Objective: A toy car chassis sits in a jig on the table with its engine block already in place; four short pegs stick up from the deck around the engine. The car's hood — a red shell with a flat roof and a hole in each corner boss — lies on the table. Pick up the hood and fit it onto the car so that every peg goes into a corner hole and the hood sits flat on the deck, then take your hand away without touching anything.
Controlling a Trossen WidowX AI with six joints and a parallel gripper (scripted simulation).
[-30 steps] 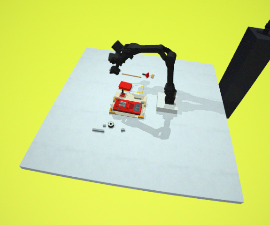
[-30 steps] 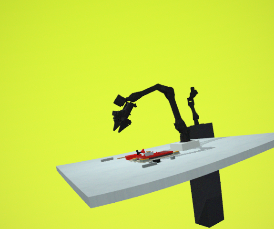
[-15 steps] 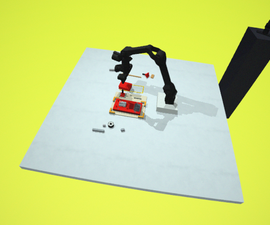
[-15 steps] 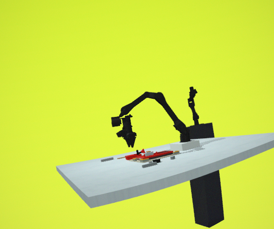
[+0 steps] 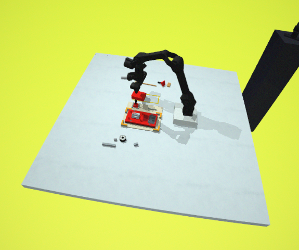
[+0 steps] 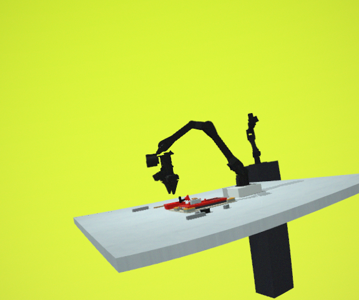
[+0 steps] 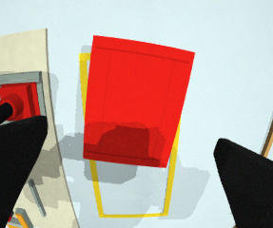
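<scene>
The red hood lies roof up on the table, slightly turned across part of a yellow outline. My gripper is open and empty, pointing down above the hood. In the wrist view the hood shows between the fingers and touches neither. The red chassis sits in the jig with the grey engine block on its deck. The pegs are too small to make out clearly; the hood's corner holes are not visible.
A red part with a black upright handle stands on the jig board, on the hood side. A brown rod, a red-and-black piece and a tan block lie beyond the hood. A black wheel and grey bar lie nearer.
</scene>
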